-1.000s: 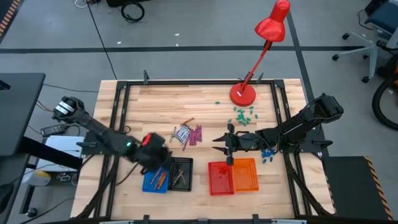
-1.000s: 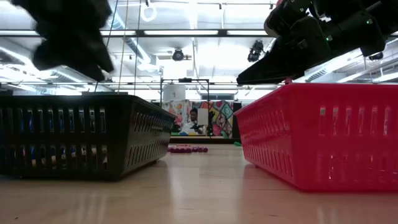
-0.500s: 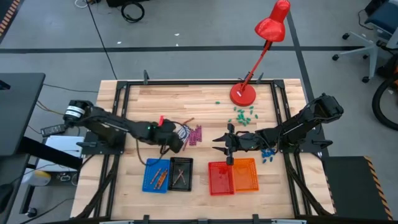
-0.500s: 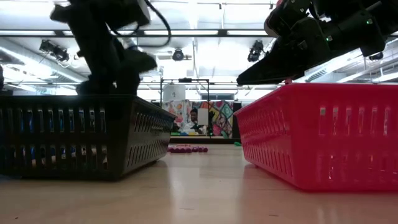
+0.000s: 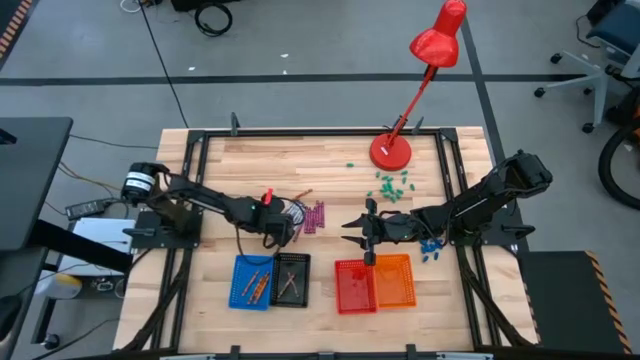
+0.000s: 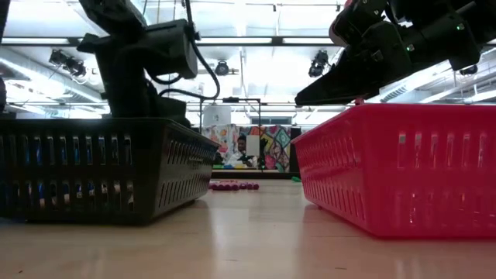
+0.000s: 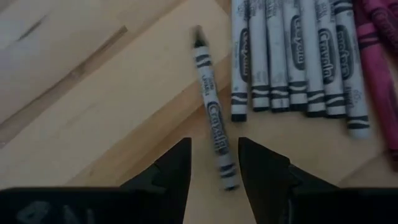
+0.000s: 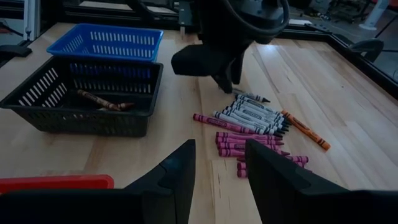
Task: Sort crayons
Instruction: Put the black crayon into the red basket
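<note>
As the left tool point(image 7: 213, 165) hangs unclenched, a lone grey-white paper-wrapped crayon point(image 7: 212, 106) lies lengthwise between its fingers, dark tip pointing away.

Left wrist view: grey crayons point(image 7: 292, 56) cut off at frame edge, magenta ones point(image 7: 379, 37) too (tips unseen); low view: black basket point(image 6: 101, 170) contents unreadable.

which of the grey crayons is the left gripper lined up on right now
The lone grey crayon lying apart from the row of grey crayons. Its lower end sits between the open fingers of the left gripper; the others lie side by side, off to one side.
</note>
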### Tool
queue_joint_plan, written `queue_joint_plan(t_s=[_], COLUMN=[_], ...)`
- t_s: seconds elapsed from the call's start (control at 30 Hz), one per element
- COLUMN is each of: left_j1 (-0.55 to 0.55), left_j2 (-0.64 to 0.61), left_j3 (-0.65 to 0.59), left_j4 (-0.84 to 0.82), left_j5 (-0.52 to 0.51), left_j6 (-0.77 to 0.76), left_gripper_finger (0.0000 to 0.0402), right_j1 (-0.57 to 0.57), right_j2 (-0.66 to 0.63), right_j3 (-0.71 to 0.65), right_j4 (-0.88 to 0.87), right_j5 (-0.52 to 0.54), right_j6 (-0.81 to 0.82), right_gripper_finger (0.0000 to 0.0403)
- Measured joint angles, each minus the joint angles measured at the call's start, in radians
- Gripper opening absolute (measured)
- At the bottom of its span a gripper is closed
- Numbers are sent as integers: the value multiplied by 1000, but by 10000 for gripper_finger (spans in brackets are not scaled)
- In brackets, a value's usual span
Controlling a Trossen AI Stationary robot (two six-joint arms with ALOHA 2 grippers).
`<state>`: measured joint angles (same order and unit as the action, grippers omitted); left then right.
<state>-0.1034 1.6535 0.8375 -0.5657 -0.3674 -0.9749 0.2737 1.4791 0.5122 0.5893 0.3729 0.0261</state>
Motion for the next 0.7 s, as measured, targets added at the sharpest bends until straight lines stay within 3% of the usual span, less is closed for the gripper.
queue_joint_plan(t_s=[0.2, 0.53, 0.7], left_j1=[32, 56, 46], left_j2=[5, 3, -38], left_j3=[-6, -8, -16], left_j4=[10, -4, -25], left_j5=[90, 125, 131], left_j6=[11, 73, 80], left_gripper_finger=[129, 18, 17], right_j1=[2, 14, 17], right_j2=[0, 0, 0], right_j3=[0, 0, 0], right_j4=[4, 4, 1], right_j5=[-3, -5, -8], right_j6=[0, -2, -3], right_gripper_finger=[144, 144, 144])
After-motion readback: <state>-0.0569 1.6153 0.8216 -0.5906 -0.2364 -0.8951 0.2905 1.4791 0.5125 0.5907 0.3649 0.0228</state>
